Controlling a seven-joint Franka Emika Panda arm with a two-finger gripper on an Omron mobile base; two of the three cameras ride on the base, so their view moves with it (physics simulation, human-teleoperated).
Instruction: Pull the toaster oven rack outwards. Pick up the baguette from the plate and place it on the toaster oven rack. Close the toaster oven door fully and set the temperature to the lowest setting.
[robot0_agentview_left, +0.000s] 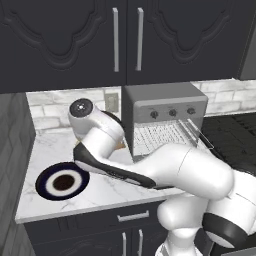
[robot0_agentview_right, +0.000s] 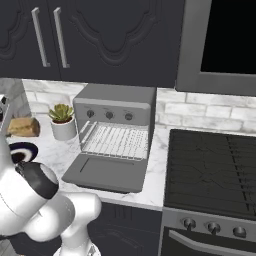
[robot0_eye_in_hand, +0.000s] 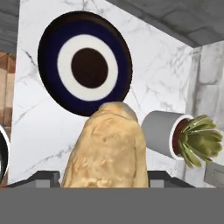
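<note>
1. Marble counter (robot0_agentview_left: 115, 187): your plate (robot0_agentview_left: 62, 183) sits bare at the near left.
2. Oven (robot0_agentview_right: 116, 112) door (robot0_agentview_right: 107, 173) down, rack (robot0_agentview_right: 116, 141) out; carry right.
3. Gripper (robot0_eye_in_hand: 105, 186), jaws closed, holds the baguette (robot0_eye_in_hand: 107, 151) above the plate; keep it level.

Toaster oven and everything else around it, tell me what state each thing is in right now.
toaster oven door: fully open, lying flat.
toaster oven rack: pulled out.
baguette: lifted off the plate, held in the gripper.
plate: empty on the counter.
gripper: closed on the baguette.
potted succulent: upright beside the oven.
</note>
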